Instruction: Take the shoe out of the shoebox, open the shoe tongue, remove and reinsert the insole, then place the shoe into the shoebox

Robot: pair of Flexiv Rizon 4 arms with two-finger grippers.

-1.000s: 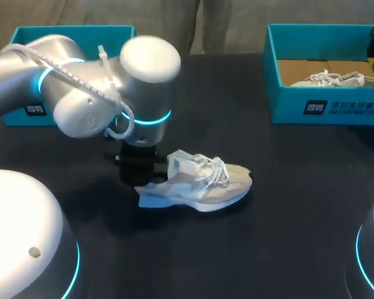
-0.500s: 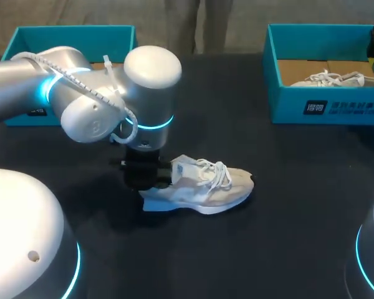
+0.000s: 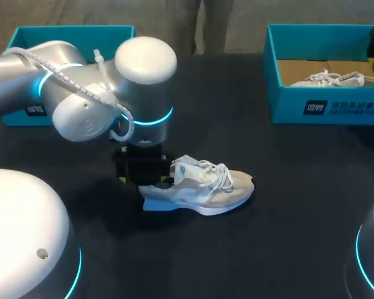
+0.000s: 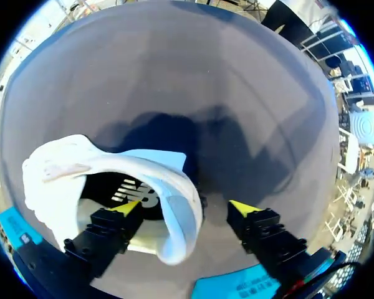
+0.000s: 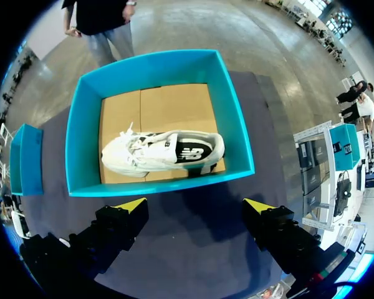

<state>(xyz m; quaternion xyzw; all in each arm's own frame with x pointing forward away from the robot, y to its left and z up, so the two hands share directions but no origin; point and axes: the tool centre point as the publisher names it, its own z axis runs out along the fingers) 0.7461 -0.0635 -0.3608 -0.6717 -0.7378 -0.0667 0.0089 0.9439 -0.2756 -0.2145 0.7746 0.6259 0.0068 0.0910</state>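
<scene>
The shoe [image 3: 199, 189] lies on its sole on the dark surface [image 3: 237, 249], out of any box. It looks light and soft. The padded collar would fold under pressure and the laces [image 3: 215, 173] flop loose, so the stiffer heel wall seems the safest hold. The left gripper [image 4: 186, 208] sits at the shoe's heel with its fingers spread, one inside the collar, the other outside and not touching.

Well past the shoe's toe stands a blue box [image 3: 287, 103] holding a second shoe [image 5: 162, 151]. The right gripper [image 5: 196, 204] hovers there too, fingers apart and empty. The other blue box [image 3: 81, 32] stands well behind the shoe's heel, beyond the left arm [image 3: 81, 106], which hides the heel from above.
</scene>
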